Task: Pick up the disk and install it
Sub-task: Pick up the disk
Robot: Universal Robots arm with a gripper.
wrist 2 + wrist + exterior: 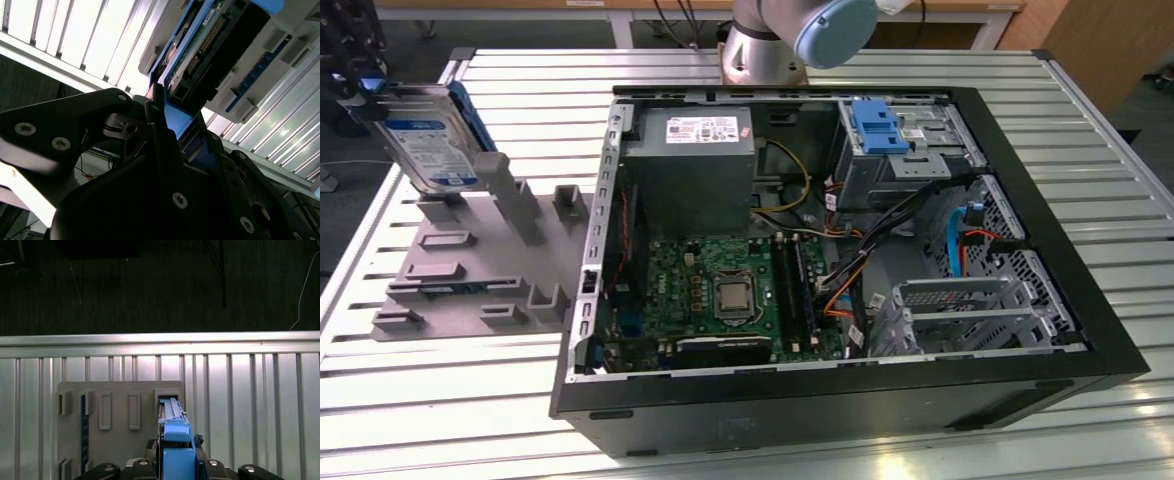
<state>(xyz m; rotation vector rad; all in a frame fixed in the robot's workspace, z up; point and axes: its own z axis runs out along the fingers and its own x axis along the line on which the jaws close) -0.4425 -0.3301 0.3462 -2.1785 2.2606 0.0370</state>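
The disk (434, 140), a silver drive with a white-and-blue label in a blue carrier, stands tilted on edge at the exterior view's far left, over the grey fixture plate (467, 265). My gripper (358, 98) is shut on its blue carrier from the outer side. In the second wrist view the dark fingers (156, 117) clamp the blue frame, and the disk's (210, 45) green circuit-board underside shows beyond my gripper (182, 132). In the first wrist view the disk (175, 440) is seen edge-on over a slot of the fixture plate (120, 440). Whether the disk still touches the fixture I cannot tell.
An open black computer case (1107, 330) lies on the slatted metal table (454, 420). Inside it are a grey power-supply box (687, 160), a green motherboard (720, 290), an upright blue bracket (874, 125), a metal drive cage (974, 310) and loose cables. The arm's base (767, 50) stands behind the case.
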